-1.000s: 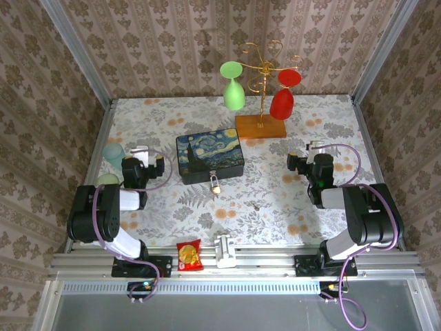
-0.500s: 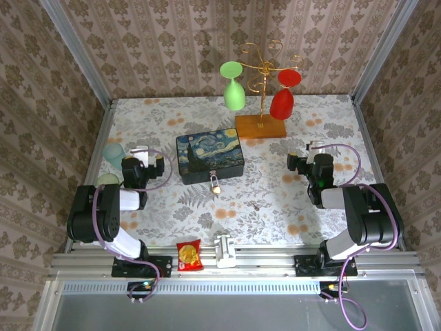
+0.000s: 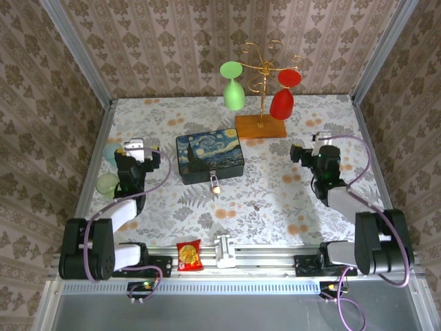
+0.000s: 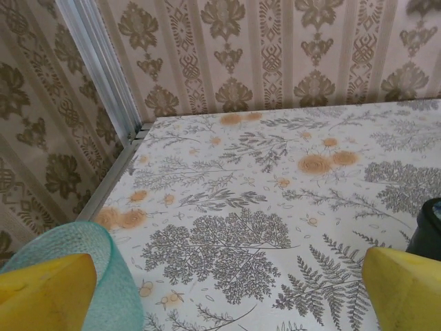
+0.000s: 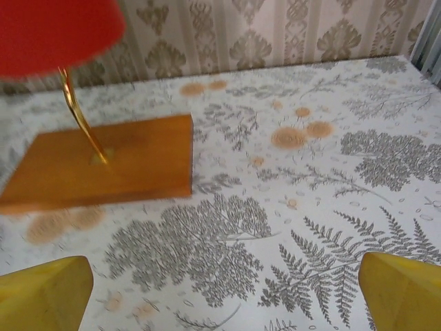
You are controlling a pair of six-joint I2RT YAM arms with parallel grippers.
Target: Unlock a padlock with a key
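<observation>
Mid-desk [image 3: 275, 200], padlock [image 3: 216, 185] sits against the box's [image 3: 209, 156] front edge. Looks small, rigid, likely slick metal, so pinch the brass body's flat faces, not the shackle. Both arms' jaws apart, empty.

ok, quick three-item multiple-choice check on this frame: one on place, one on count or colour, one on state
1. The padlock sits:
A) at the painted box's near edge
B) by the far wall
C) in a claw

2. Glasses hanging on the gold rack:
A) two red
B) one green, one red
C) three green

3. The left claw is:
A) shut on the padlock
B) shut, empty
C) open, empty

1 A: the top view shows it right at the box's near edge.
2 B: a green glass and a red glass hang there.
3 C: its yellow fingertips are far apart, with nothing between them.
</observation>
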